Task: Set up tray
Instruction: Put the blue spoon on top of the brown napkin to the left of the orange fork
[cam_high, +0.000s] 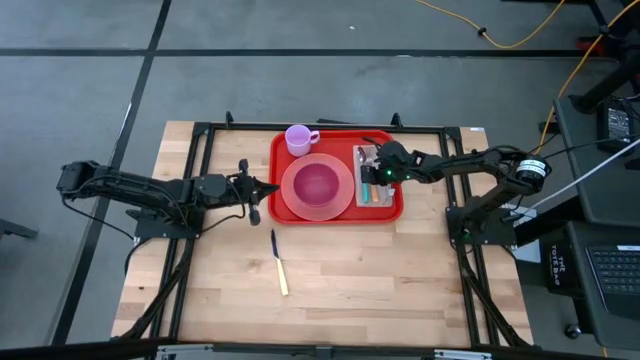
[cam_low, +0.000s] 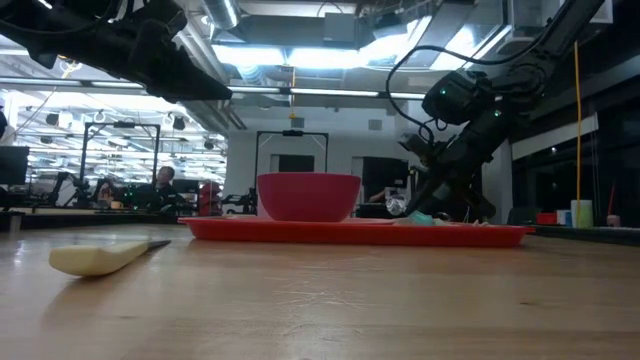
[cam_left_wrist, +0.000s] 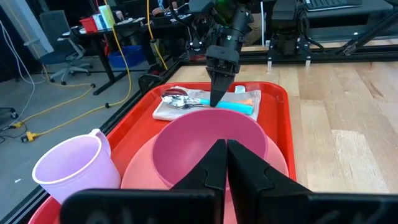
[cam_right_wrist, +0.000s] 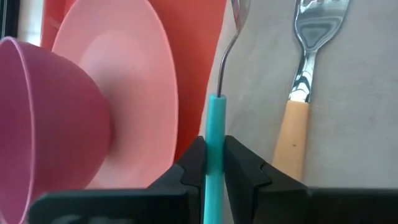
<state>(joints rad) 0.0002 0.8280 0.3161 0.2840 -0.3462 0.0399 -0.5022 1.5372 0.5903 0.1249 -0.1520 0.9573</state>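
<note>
I see the red tray at the back middle of the table. It holds a pink plate with a bowl on it, a cup and a napkin. My right gripper pinches the blue handle of a spoon on the napkin, next to a fork. My left gripper is squeezed shut on nothing, just left of the tray. A knife lies on the wood.

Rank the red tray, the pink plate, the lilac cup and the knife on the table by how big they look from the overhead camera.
1. Red tray, clearly the largest.
2. Pink plate, round, inside the tray.
3. Knife: longer than the cup is wide, but very thin.
4. Lilac cup.
Knife versus cup is unsure: length favours the knife, area the cup.
</note>
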